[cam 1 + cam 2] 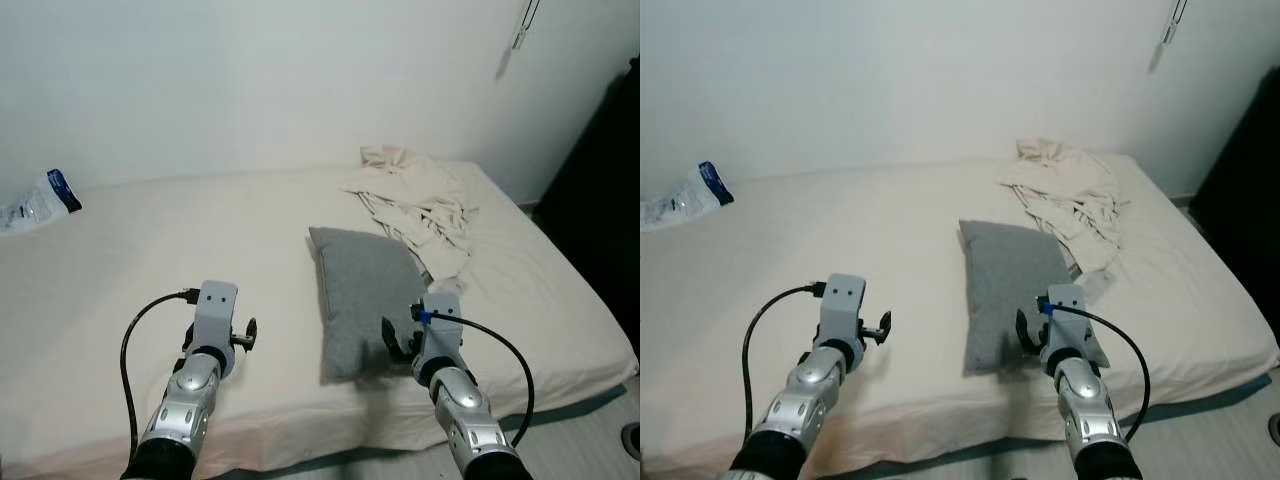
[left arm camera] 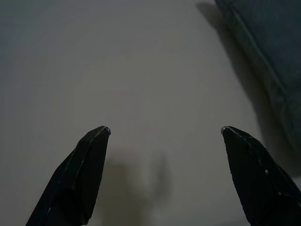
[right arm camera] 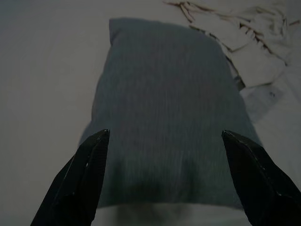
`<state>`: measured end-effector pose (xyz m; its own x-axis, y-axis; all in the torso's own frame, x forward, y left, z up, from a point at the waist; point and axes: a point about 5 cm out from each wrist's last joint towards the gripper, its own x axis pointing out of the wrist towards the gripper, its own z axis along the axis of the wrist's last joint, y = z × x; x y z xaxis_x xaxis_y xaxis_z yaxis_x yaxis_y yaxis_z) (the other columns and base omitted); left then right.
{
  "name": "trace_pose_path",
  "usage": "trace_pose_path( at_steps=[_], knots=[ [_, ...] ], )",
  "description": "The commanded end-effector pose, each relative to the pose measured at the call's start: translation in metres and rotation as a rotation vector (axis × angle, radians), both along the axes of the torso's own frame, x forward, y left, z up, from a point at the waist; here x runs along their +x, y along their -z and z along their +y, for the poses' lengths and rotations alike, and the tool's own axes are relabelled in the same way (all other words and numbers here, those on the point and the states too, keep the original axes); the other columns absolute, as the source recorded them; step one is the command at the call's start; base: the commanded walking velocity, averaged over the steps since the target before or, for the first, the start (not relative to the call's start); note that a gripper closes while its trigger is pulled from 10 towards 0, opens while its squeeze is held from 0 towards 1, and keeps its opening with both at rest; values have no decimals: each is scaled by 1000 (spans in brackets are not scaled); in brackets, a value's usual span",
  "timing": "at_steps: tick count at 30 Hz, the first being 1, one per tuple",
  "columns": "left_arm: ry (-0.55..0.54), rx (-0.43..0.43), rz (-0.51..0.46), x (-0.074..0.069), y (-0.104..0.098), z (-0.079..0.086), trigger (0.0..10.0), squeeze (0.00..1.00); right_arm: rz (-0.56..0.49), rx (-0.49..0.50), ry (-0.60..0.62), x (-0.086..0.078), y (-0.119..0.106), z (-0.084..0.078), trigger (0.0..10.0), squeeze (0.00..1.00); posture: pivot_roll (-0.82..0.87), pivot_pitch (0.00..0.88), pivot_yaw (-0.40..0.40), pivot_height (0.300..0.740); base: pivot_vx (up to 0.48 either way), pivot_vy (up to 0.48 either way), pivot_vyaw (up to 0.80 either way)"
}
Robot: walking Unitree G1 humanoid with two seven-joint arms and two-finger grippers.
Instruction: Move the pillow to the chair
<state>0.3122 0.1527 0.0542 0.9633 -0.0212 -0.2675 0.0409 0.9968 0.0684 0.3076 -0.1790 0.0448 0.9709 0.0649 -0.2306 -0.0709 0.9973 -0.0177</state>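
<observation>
A grey pillow (image 1: 365,295) lies lengthwise on the cream bed (image 1: 130,270), right of the middle. My right gripper (image 3: 164,133) hovers open just over the pillow's near end (image 3: 164,117), its black fingers (image 1: 388,337) spread much narrower than the pillow. My left gripper (image 2: 164,132) is also open, low over bare sheet to the left of the pillow, whose edge (image 2: 273,52) shows at one corner of the left wrist view. Neither gripper holds anything.
A crumpled beige cloth (image 1: 415,200) lies just beyond the pillow toward the wall. A clear plastic bag with a blue label (image 1: 40,203) sits at the bed's far left. Dark furniture (image 1: 610,200) stands to the right of the bed, with grey floor (image 1: 600,440) below.
</observation>
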Motion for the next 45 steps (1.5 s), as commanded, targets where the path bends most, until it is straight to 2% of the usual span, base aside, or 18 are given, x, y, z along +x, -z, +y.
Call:
trace_pose_path(
  at_steps=[1, 3, 7, 14, 23, 24, 26, 29, 30, 33, 37, 41, 44, 45],
  knots=[
    [-18, 4, 24, -7, 7, 7, 10000, 0, 15, -21, 0, -2, 5, 1, 10000, 0, 19, 140, 33, 640, 0, 0, 0],
    [-18, 4, 24, -8, 7, 7, 10000, 0, 16, -31, 0, -2, 5, 1, 10000, 0, 19, 140, 33, 640, 0, 0, 0],
    [-14, 7, 27, -11, 9, 8, 10000, 0, 14, 50, 3, -4, 6, 2, 10000, 0, 22, 133, 37, 630, 0, 0, 0],
    [-1, 12, 8, -10, 5, 5, 10000, 0, -8, 28, 2, -2, 3, 4, 10000, 0, 25, 127, 37, 611, 0, 0, 0],
    [-1, 3, -18, -9, 1, 6, 10000, 0, 0, 101, 51, -6, 6, 3, 10000, 0, 29, 118, 38, 611, 0, 0, 0],
    [7, -14, -35, -8, -2, 5, 10000, 0, -4, 141, 61, -7, 6, 2, 10000, 0, 30, 121, 40, 601, 0, 0, 0],
    [16, -46, -64, -7, -6, 4, 10000, 0, -10, 147, 62, -7, 6, 1, 10000, 0, 31, 122, 41, 591, 0, 0, 0],
    [4, -157, -96, -6, -12, 4, 10000, 0, -13, 164, 60, -6, 5, 1, 10000, 0, 32, 128, 42, 591, 0, 0, 0],
    [4, -157, -96, -6, -12, 4, 10000, 0, -13, 164, 60, -6, 5, 1, 10000, 0, 32, 128, 42, 591, 0, 0, 0],
    [-4, -236, -114, -3, -14, 7, 10000, 0, -9, 212, 72, -3, 4, 0, 10000, 0, 35, 144, 42, 591, 0, 0, 0],
    [-27, -272, -122, 1, -16, 11, 10000, 0, -10, 287, 63, 1, 3, 1, 10000, 0, 39, 156, 41, 581, 0, 0, 0],
    [-5, -280, -160, 5, -26, 12, 10000, 0, -55, 380, -59, 12, -11, 13, 10000, 0, 45, 171, 42, 561, 0, 0, 0],
    [0, -288, -171, 6, -28, 12, 10000, 0, -70, 429, -90, 14, -15, 17, 10000, 0, 51, 179, 43, 561, 0, 0, 0],
    [6, -289, -184, 6, -30, 13, 10000, 0, -81, 499, -129, 15, -19, 21, 10000, 0, 53, 185, 44, 561, 0, 0, 0]
  ],
)
